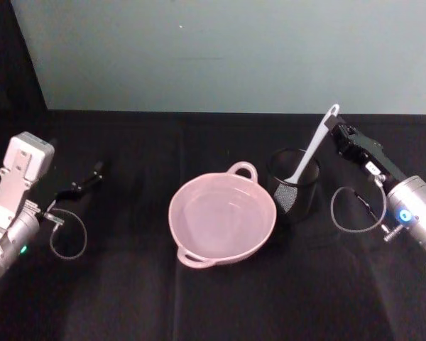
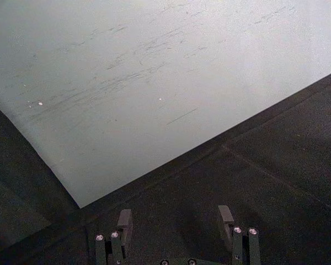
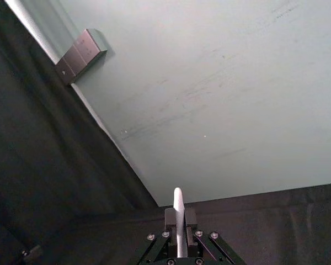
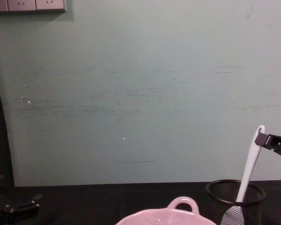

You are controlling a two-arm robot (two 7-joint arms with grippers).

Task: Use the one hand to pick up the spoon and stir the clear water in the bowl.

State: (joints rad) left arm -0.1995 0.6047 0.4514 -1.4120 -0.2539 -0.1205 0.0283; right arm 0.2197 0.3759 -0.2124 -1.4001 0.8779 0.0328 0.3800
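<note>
Glossy pink bowl [image 1: 222,219] in front; behind, long white spoon [image 1: 309,153] in mesh cup [image 1: 293,183], right tool [image 1: 335,131] clamped on its handle.

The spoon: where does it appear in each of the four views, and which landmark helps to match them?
Head view: spoon right of centre, leaning in the mesh cup, handle top in the right claw.
Chest view: spoon at lower right, rising from the cup.
Right wrist view: handle end at bottom centre, between the claw's fingers.
Left wrist view: not in it.
Shared landmark: the pale wall behind the table.
</note>
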